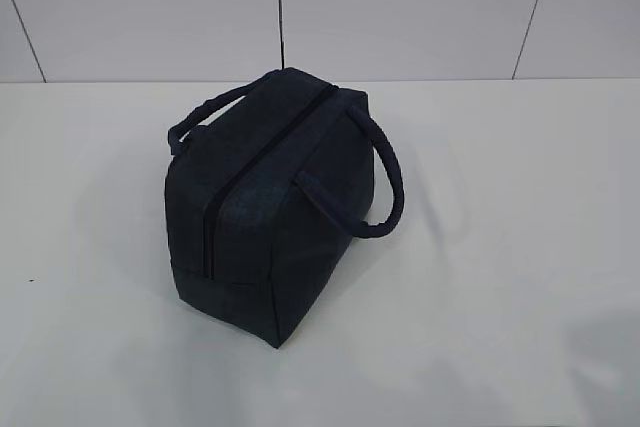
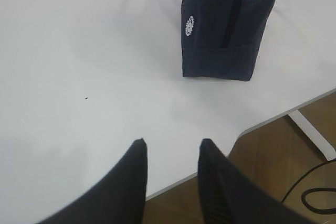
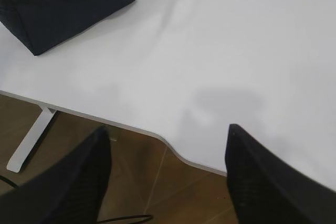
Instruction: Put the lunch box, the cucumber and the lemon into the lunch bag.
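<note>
The dark navy lunch bag (image 1: 275, 202) stands alone on the white table (image 1: 500, 247), its top zipper shut and both padded handles hanging to the sides. In the left wrist view the lunch bag (image 2: 226, 30) shows its round white logo, far ahead of my left gripper (image 2: 172, 142), which is open and empty over the table's front edge. The right wrist view catches one corner of the lunch bag (image 3: 63, 9) at top left; my right gripper (image 3: 168, 129) hangs wide open and empty above the table edge. The lunch box, the cucumber and the lemon are out of view. Neither gripper shows in the exterior view.
The table's front edge (image 3: 131, 128) has a curved notch, with wooden floor (image 3: 173, 192) below. A white table leg (image 2: 315, 135) and black cables (image 2: 315, 192) lie on the floor. A tiled wall (image 1: 400, 7) stands behind the table.
</note>
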